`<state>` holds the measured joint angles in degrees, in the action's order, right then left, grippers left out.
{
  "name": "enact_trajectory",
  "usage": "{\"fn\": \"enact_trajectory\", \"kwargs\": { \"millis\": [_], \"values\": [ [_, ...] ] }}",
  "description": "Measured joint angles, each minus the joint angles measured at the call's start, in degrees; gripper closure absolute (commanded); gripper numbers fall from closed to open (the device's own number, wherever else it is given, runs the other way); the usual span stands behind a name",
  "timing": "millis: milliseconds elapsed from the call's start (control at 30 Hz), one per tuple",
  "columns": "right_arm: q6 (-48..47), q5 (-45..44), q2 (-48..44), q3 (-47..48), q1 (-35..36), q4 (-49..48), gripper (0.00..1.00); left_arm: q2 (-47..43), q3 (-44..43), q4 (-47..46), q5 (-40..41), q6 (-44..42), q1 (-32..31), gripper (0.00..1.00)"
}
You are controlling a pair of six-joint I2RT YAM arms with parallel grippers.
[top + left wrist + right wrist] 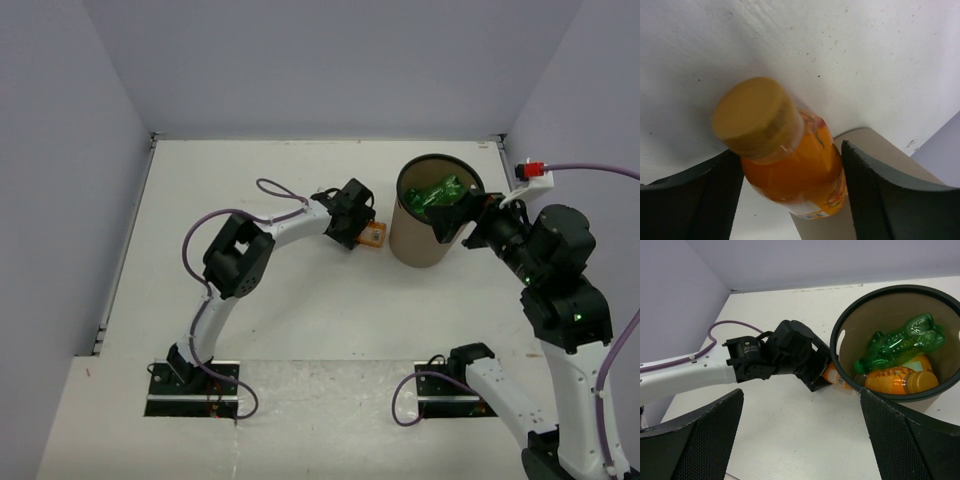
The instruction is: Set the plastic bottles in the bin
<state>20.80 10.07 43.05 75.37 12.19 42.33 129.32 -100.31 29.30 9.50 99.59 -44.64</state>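
Observation:
My left gripper (357,222) is closing on a stubby orange bottle (372,237) with a label, low over the table just left of the bin (415,247). In the left wrist view the orange bottle (795,165) sits between both fingers (875,195), cap towards the camera. The tall brown bin (875,315) with a black rim holds green ribbed bottles (900,342) and an orange bottle (897,380). My right gripper (462,213) is open and empty, over the bin's near right rim.
The brown bin wall (880,150) is close behind the bottle between the left fingers. Grey walls enclose the white table (290,320) on three sides. The left arm's purple cable (270,187) loops above the table.

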Motion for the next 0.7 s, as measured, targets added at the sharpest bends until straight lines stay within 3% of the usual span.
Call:
{"fn": "enact_trajectory", "kwargs": {
  "millis": [33,100,133,167,200,300,433,567,700],
  "values": [
    [0.0,0.0,0.0,-0.1,0.1,-0.1,0.01,0.2,-0.1,0.0,-0.5,0.2,0.0,0.5],
    [-0.1,0.0,-0.2,-0.5,0.3,-0.3,0.01,0.1,0.2,0.2,-0.5,0.0,0.0,0.65],
    [-0.1,-0.1,-0.4,-0.9,0.3,-0.4,0.01,0.0,0.4,-0.3,-0.5,-0.5,0.0,0.79],
    [-0.1,-0.1,-0.6,-1.2,0.3,-0.4,0.01,-0.9,2.0,-1.2,-0.4,-1.4,0.0,0.82],
    [-0.1,-0.1,-0.7,-1.5,0.4,-0.7,0.01,-2.0,3.8,-1.6,0.0,-1.9,0.0,1.0],
    [-0.1,0.3,-1.2,-2.4,0.5,-1.2,0.01,-8.4,11.8,-1.8,2.2,-5.4,0.0,1.0],
    [0.0,2.9,-1.4,-3.3,0.5,-2.3,0.01,-23.3,28.2,-7.8,6.3,-17.0,0.0,1.0],
    [0.9,12.6,0.2,-5.5,0.6,-5.7,0.01,-45.2,51.3,-29.2,4.2,-36.9,0.3,1.0],
    [2.9,21.6,6.1,-8.2,5.3,-10.2,0.01,-66.6,69.7,-50.5,-9.4,-56.0,0.0,1.0]
  ]
}}
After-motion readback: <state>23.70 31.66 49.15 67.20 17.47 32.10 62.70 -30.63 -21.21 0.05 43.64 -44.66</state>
